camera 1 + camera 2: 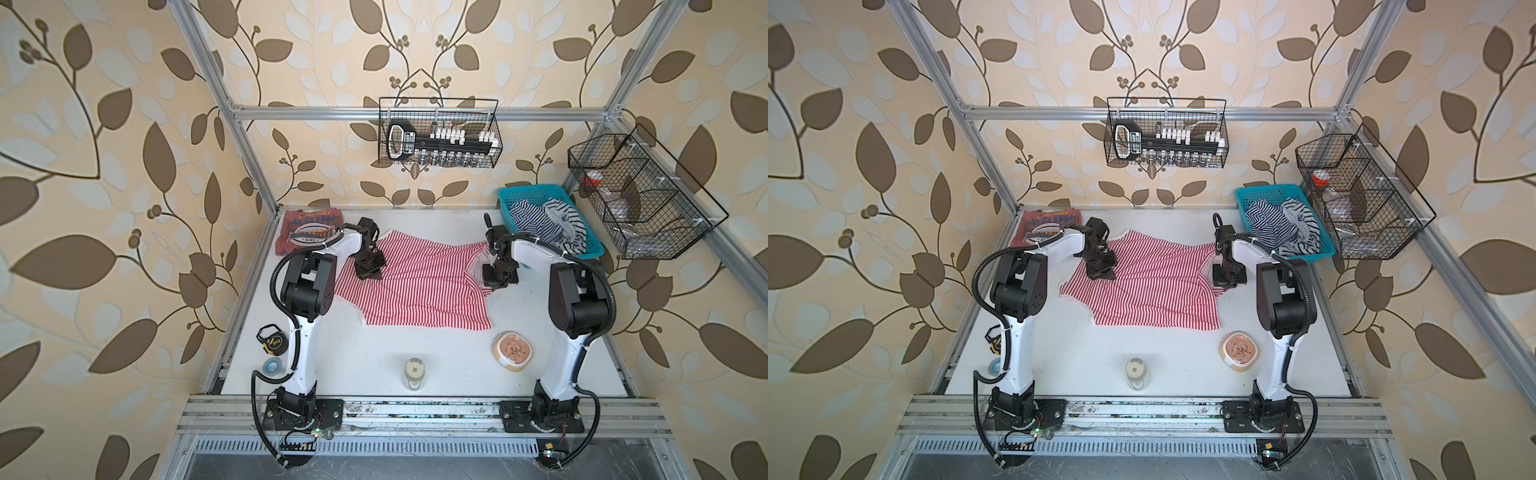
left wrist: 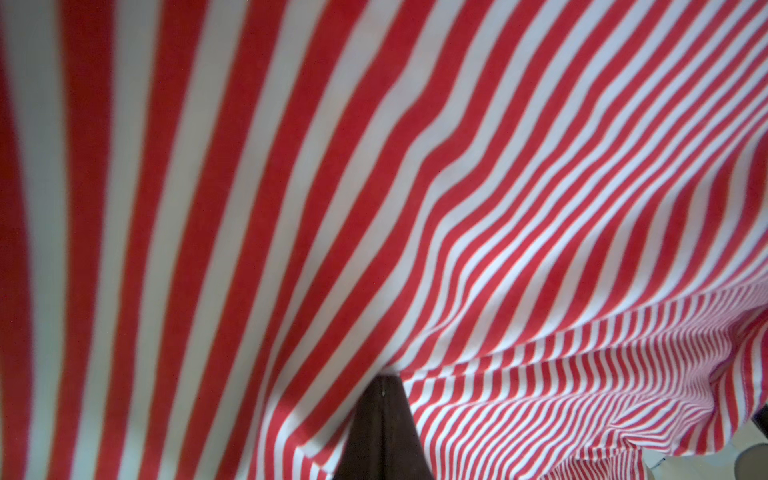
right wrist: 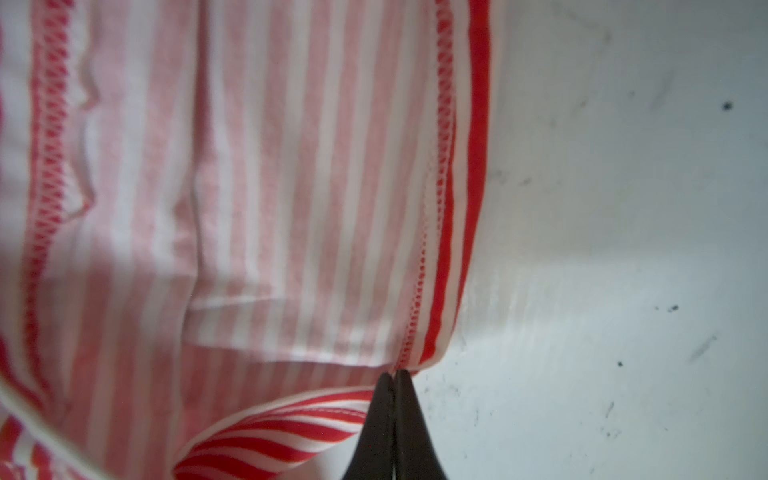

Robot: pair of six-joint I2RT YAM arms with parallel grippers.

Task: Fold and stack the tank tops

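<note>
Two tank tops are out on the bench (image 1: 374,357). The brick-red tank top (image 1: 309,232) lies as a compact folded square in the far left corner. The striped tank top (image 1: 415,286) is spread, rumpled, across the middle of the bench nearer the far edge, between the two arms. The left gripper (image 2: 382,378) has its jaws pressed together on a fold of the striped cloth near the garment's left side, and the fabric tents up from the pinch. The right gripper (image 3: 395,374) is likewise closed tight on the stitched hem at the garment's right edge, where a flap shows its paler inside. The striped top looks like thin, light, stretchy jersey. It will probably sag between two holds, drag on the bench and crease rather than keep a line, so I would take it by its hems or corners, where the doubled seam gives the jaws more to bite, and keep the two holds level and taut. There is little risk of damage, though a thin pinch could slip out. A blue basket (image 1: 590,249) at the far right corner holds navy-and-white striped cloth (image 1: 536,224); whether that is one garment or more cannot be told. Along the near part of the bench stand one jar (image 1: 415,372) and one bowl (image 1: 513,348), with one tape measure (image 1: 272,339) and one roll of tape (image 1: 272,366) by the left edge.
</note>
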